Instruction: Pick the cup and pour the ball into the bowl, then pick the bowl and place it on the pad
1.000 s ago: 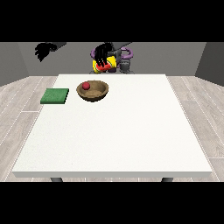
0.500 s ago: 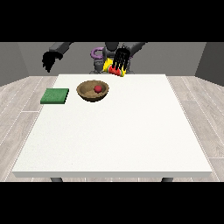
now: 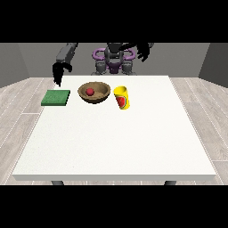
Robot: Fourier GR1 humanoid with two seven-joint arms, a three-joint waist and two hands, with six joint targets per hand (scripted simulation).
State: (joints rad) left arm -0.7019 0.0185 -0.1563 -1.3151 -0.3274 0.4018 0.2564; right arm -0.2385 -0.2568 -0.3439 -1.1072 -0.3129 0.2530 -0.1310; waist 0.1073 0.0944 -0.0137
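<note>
A yellow cup (image 3: 121,98) with a red mark on its side stands upright on the white table (image 3: 116,138), with no hand on it. Just beside it, toward the view's left, sits a brown wooden bowl (image 3: 94,92), and a red ball (image 3: 90,91) lies inside the bowl. Farther left, apart from the bowl, a flat green pad (image 3: 56,97) lies on the table with nothing on top of it.

The hand at the view's left (image 3: 58,72) hangs with its fingers pointing downward, above the table's far left corner; the pad lies below and just forward of those fingertips, not touching them. It holds nothing; how far the fingers are curled I cannot tell.

The hand at the view's right (image 3: 143,50) is raised high beside the robot's torso (image 3: 114,60), well above and behind the cup. Its fingers hang downward, holding nothing; whether they are straight or curled I cannot tell. The cup and bowl stand well below and forward of them.
</note>
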